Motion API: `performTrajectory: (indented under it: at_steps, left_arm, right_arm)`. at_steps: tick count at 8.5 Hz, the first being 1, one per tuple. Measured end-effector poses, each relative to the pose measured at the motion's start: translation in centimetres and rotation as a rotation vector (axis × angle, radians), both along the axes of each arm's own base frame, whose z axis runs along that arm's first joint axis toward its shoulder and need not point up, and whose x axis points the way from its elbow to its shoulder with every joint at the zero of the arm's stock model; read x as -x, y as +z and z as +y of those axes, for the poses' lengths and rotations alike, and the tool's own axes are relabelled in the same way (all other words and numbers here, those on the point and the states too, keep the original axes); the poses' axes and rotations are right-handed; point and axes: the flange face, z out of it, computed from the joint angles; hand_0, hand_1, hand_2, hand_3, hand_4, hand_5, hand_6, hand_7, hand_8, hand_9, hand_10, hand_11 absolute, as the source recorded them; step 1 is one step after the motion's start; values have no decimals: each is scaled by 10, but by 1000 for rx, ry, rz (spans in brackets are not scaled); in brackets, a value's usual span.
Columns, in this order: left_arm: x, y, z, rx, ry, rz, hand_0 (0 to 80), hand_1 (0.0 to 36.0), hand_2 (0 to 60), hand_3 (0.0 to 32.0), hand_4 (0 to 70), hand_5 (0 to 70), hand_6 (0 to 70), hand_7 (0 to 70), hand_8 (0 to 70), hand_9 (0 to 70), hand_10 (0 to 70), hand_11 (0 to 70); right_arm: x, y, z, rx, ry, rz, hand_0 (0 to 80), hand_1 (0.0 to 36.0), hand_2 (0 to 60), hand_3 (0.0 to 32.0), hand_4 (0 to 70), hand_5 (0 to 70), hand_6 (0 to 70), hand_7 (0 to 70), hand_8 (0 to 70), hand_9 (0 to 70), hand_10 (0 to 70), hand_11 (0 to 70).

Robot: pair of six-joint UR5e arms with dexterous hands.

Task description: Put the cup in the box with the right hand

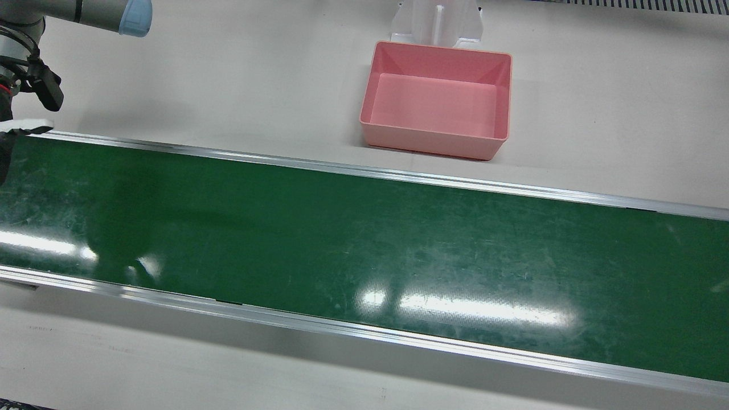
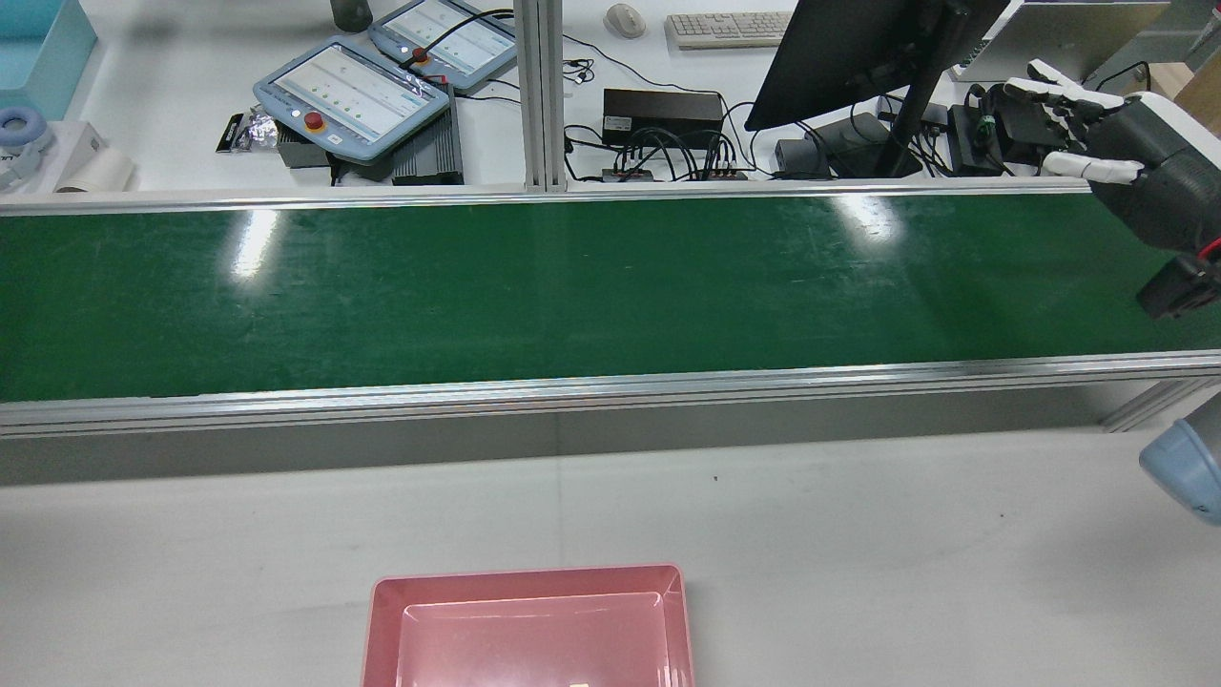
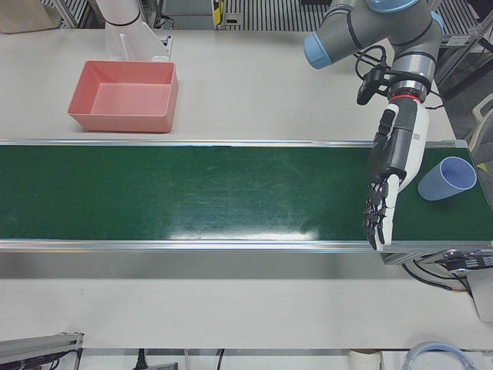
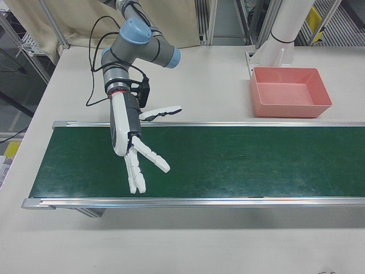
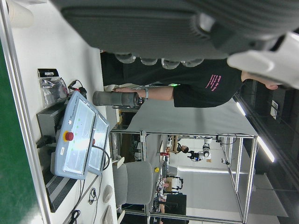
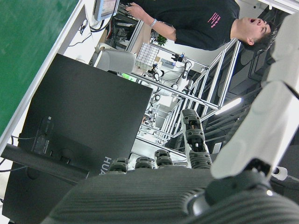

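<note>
So the right hand [image 4: 130, 142] was hanging over its end of the green belt [image 4: 239, 165], released, fingers fanned out and pointing level across it, nothing in it. My guess is it was parked there waiting, since the belt looks like what would bring the cup along to it.

The blue cup [image 3: 448, 179] was nowhere near that hand. It lay tipped on its side at the far opposite end of the belt, just past the left hand [image 3: 389, 181], which hung flat and slack with its fingers pointing nearly level, also holding nothing. It stood between the cup and the rest of the belt, so I'd judge it might be in the way if the cup travels.

The pink box [image 4: 288, 111] sat empty off the belt — over toward the left hand's side from the right hand and back toward the robot. The belt between the two hands was bare.

Beyond the right hand, across the belt, was desk clutter: a monitor [image 2: 849, 57], teach pendants [image 2: 353, 91] and a person [image 6: 187, 18] — all well clear.
</note>
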Motion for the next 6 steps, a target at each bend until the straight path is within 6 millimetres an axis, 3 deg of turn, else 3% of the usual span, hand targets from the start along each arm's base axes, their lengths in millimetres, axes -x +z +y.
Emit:
performTrajectory:
  at_steps: [2, 3, 4, 6]
  left_arm:
    - [0, 0, 0, 0, 0, 0, 0, 0, 0, 0, 0, 0, 0, 0, 0, 0, 0, 0]
    - [0, 0, 0, 0, 0, 0, 0, 0, 0, 0, 0, 0, 0, 0, 0, 0, 0, 0]
    - [0, 0, 0, 0, 0, 0, 0, 0, 0, 0, 0, 0, 0, 0, 0, 0, 0, 0]
    - [0, 0, 0, 0, 1, 0, 0, 0, 0, 0, 0, 0, 0, 0, 0, 0, 0, 0]
  right_arm:
    - [0, 4, 2, 10, -1, 5, 448, 67, 37, 14, 103, 27, 30, 139, 5, 45, 2, 14]
    - [0, 6, 4, 21, -3, 10, 425, 92, 133, 50, 59, 28, 28, 143, 4, 45, 1, 14]
    - [1, 8, 5, 36, -5, 17, 456, 71, 32, 54, 81, 30, 27, 137, 3, 42, 4, 19]
    - [8, 13, 6, 58, -19, 26, 447, 85, 68, 52, 66, 32, 26, 128, 5, 43, 7, 23]
